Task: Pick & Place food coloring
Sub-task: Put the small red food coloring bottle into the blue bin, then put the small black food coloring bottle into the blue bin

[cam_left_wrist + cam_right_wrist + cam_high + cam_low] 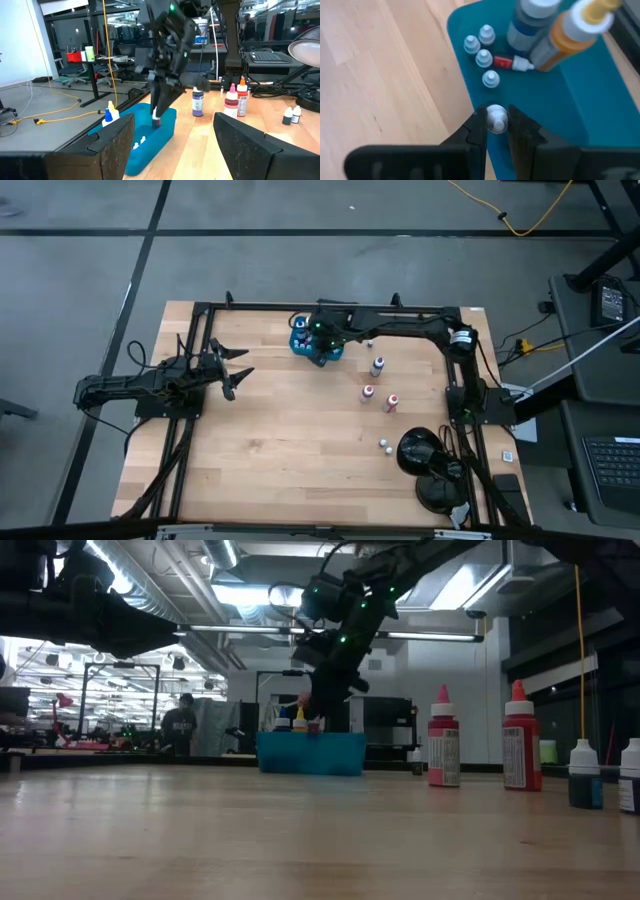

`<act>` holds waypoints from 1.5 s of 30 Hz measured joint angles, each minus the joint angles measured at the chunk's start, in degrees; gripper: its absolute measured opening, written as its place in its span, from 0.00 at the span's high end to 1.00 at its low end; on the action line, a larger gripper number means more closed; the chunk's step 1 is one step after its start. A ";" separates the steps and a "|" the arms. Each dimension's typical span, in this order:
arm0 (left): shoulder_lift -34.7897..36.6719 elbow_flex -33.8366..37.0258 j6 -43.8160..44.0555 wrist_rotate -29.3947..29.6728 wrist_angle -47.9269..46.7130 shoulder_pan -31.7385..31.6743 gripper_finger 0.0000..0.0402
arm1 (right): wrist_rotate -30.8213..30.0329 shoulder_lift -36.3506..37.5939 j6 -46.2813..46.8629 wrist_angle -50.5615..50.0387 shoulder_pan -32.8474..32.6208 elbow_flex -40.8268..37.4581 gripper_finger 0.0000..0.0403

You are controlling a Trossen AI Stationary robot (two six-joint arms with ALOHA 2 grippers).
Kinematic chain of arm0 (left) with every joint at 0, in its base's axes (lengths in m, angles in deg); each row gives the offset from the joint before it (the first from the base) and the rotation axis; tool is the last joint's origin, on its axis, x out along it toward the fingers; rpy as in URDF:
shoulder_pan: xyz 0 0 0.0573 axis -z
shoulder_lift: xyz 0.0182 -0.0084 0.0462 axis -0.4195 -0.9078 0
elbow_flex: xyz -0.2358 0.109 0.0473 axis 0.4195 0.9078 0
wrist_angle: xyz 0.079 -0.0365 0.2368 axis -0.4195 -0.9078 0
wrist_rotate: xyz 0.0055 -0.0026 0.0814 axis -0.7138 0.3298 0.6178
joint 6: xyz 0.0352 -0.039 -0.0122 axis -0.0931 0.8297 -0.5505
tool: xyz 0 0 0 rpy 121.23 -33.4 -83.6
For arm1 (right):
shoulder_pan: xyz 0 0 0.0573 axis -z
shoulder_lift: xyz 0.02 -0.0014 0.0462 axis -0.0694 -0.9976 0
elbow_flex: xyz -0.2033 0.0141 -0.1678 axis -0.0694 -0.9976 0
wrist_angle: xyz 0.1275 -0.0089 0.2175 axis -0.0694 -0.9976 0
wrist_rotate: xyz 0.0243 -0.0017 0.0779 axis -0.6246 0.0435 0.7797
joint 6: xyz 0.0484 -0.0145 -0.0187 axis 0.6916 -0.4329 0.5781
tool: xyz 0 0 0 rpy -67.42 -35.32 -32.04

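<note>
A teal-blue tray (300, 346) stands near the table's far edge. In it are several small white-capped vials (483, 57), a red vial lying flat (507, 62), an orange bottle (565, 37) and a blue one (527, 22). My right gripper (496, 116) hangs over the tray's edge, shut on a tiny white-capped food coloring vial (156, 119). More bottles stand on the table to the right of the tray: one blue (377, 366), two red (368, 392) and three tiny ones (385, 446). My left gripper (240, 370) waits open at the table's left. My right gripper pinches the vial's white cap (496, 123) between its two fingertips, coming from above and slanting down. The vial hangs upright below the fingers (159, 102) over the tray. Whether its bottom touches the tray floor, I cannot tell.
A black lamp (420, 452) stands at the table's near right. The right arm (400, 320) lies along the far edge. Bare wood lies between the tray and the left gripper (244, 361). A person (180, 725) stands in the room behind.
</note>
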 joint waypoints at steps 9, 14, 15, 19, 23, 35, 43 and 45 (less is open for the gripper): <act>0.01 0.00 0.01 0.00 -0.01 0.00 0.34 | -1.71 -3.75 -3.73 3.19 -0.27 0.02 0.86; 0.00 0.00 -0.01 -0.02 -0.02 -0.01 0.34 | -1.90 -5.57 -6.30 4.61 -0.32 0.02 0.86; 0.01 0.00 0.01 0.00 0.00 0.00 0.34 | -1.90 -5.84 -6.51 4.68 -0.32 0.02 0.86; 0.01 0.00 -0.01 0.00 -0.02 -0.01 0.34 | -1.72 -6.21 -6.88 4.69 -0.34 0.02 0.84; -0.01 0.00 -0.01 -0.02 -0.02 -0.01 0.34 | -1.71 -6.18 -8.06 4.64 -0.34 0.02 0.78; -0.01 0.00 0.01 0.00 -0.02 0.01 0.34 | -1.53 -6.15 -8.19 4.56 0.01 0.02 0.67; 0.01 0.00 -0.01 0.00 0.00 0.01 0.34 | -1.70 -0.07 -7.92 -0.39 1.76 -0.07 0.67; 0.00 0.00 0.00 -0.01 -0.01 0.01 0.34 | -2.44 2.29 -6.60 -2.10 2.21 -0.07 0.67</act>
